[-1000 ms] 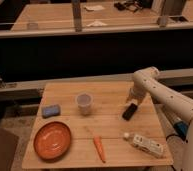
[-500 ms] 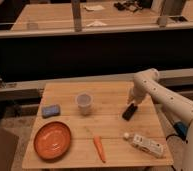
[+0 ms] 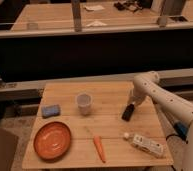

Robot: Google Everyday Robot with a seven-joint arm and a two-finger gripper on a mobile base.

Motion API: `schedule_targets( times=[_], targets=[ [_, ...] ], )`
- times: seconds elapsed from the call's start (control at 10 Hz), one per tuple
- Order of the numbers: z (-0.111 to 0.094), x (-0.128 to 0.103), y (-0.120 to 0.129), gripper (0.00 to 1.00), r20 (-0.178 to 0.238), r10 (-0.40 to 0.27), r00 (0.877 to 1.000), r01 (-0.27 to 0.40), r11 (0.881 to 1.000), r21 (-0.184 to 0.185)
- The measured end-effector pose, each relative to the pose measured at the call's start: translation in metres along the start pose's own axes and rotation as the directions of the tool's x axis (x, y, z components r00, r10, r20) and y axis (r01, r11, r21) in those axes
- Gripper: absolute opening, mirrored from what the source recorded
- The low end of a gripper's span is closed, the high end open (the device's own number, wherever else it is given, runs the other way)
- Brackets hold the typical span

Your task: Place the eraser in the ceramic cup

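The eraser (image 3: 127, 112), a small black oblong block, lies on the wooden table (image 3: 110, 140) right of centre, tilted with its upper end toward the arm. My gripper (image 3: 132, 102) hangs from the white arm (image 3: 155, 92) directly over that upper end, at or touching it; whether it holds the eraser I cannot tell. The ceramic cup (image 3: 84, 103), pale and handleless, stands upright to the left of the eraser, roughly a cup's width and a half away.
A blue pad (image 3: 51, 110) lies left of the cup and an orange plate (image 3: 52, 140) sits at the front left. A carrot (image 3: 99, 148) lies near the front edge; a plastic bottle lies front right.
The gripper has sunk slightly toward the eraser's upper end. The eraser has turned slightly; the cup and the other objects have not moved.
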Motion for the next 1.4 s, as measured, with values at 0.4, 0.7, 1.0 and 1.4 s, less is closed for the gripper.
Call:
schedule_targets(
  times=[0.4, 0.7, 1.0, 1.4],
  targets=[
    [-0.024, 0.005, -0.002, 0.18, -0.017, -0.012, 1.0, 0.012, 1.0, 0.004],
    [0.005, -0.003, -0.003, 0.5, -0.01, -0.032, 0.999, 0.032, 0.999, 0.002],
    [0.009, -0.004, -0.003, 0.65, -0.008, -0.053, 0.999, 0.053, 0.999, 0.0],
    [-0.013, 0.004, -0.008, 0.34, -0.024, -0.079, 0.997, 0.079, 0.997, 0.018]
  ],
)
